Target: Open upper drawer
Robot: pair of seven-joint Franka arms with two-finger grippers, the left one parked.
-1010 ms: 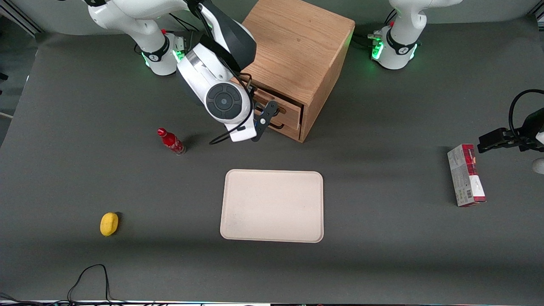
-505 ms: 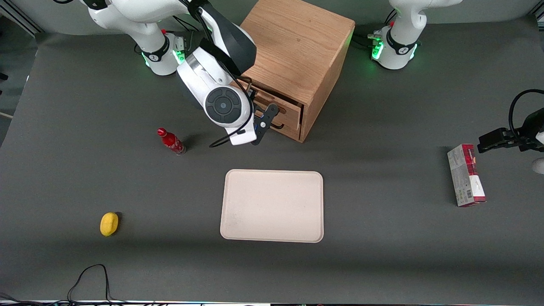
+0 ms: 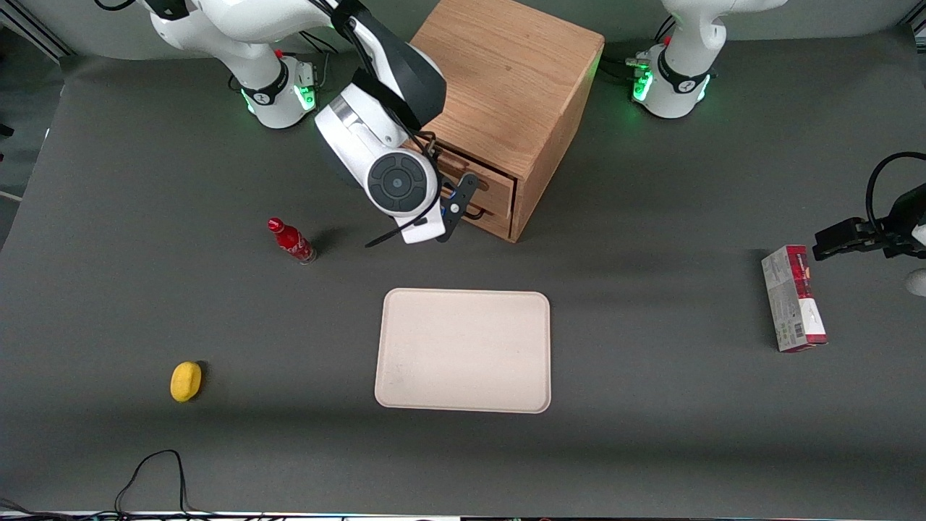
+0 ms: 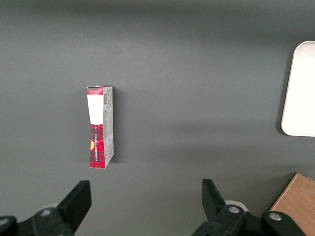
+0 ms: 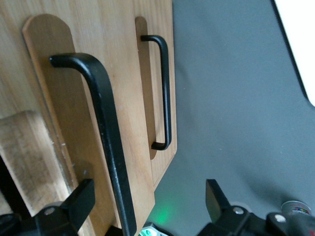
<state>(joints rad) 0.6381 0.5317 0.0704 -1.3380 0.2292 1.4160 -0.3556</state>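
In front of the cabinet, which stands at the desk's edge farthest from the front camera, the gripper hangs spread wide with its jaws on either side of the upper drawer's black handle. Nothing is clamped; whether a finger touches the bar I cannot tell. The drawer sits nearly flush with the bottom drawer.

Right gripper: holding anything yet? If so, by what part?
Nothing held. The gripper is open in front of the oak cabinet, fingers either side of the upper drawer's black bar handle, not closed on it.
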